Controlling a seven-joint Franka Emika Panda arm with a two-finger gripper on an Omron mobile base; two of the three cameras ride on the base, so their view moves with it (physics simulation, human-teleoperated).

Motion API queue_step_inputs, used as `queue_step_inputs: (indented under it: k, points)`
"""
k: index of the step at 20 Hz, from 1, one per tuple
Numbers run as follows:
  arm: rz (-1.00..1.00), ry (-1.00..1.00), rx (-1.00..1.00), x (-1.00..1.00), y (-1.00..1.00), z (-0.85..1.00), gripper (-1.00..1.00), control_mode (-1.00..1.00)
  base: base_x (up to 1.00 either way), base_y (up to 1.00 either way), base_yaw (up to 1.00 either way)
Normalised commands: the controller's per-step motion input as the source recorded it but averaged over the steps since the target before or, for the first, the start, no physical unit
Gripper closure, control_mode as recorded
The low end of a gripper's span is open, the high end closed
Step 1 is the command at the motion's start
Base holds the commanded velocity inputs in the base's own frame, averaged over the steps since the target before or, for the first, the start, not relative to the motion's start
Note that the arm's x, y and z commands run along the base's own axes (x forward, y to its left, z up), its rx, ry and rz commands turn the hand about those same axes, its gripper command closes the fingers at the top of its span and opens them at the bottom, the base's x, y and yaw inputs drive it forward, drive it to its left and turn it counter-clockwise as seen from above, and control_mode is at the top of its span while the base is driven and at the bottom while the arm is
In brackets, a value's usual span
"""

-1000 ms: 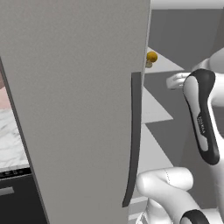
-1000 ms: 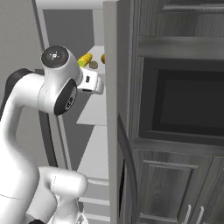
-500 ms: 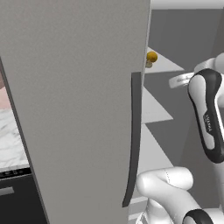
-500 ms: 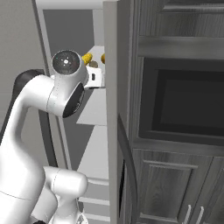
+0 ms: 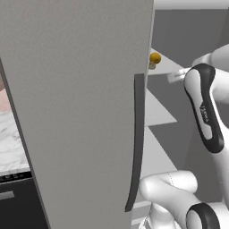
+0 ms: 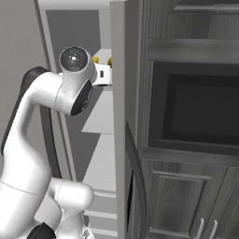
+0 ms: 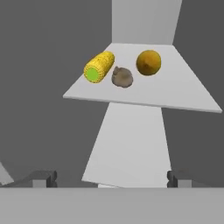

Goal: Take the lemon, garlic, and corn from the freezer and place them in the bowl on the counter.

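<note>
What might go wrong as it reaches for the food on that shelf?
The corn, garlic and lemon lie close together, so the open hand could knock a neighbour while closing on one. The lemon is round and may roll off the shelf. The arm works close beside the freezer door.

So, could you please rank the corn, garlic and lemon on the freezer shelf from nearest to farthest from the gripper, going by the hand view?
1. The garlic, mid-shelf, ahead of the open gripper.
2. The corn, on the left, its cut end facing the camera; too close to the garlic to call.
3. The lemon, on the right, slightly farther back.
</note>
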Motion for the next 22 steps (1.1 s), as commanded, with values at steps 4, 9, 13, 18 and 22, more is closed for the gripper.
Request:
queue_step_inputs:
  k: [4,9,13,18,22]
  points:
    - [0.00,0.00,0.00,0.36,0.00,0.08,-1.00,-1.00,0.00,0.00,0.00]
    - [0.00,0.00,0.00,0.49,0.00,0.03,-1.00,-1.00,0.00,0.00,0.00]
    - [0.00,0.00,0.00,0.56,0.01,0.00,-1.00,-1.00,0.00,0.00,0.00]
    - [0.01,0.00,0.00,0.64,0.00,0.00,-1.00,-1.00,0.00,0.00,0.00]
    - [0.06,0.00,0.00,0.64,0.00,0.01,-1.00,-1.00,0.00,0.00,0.00]
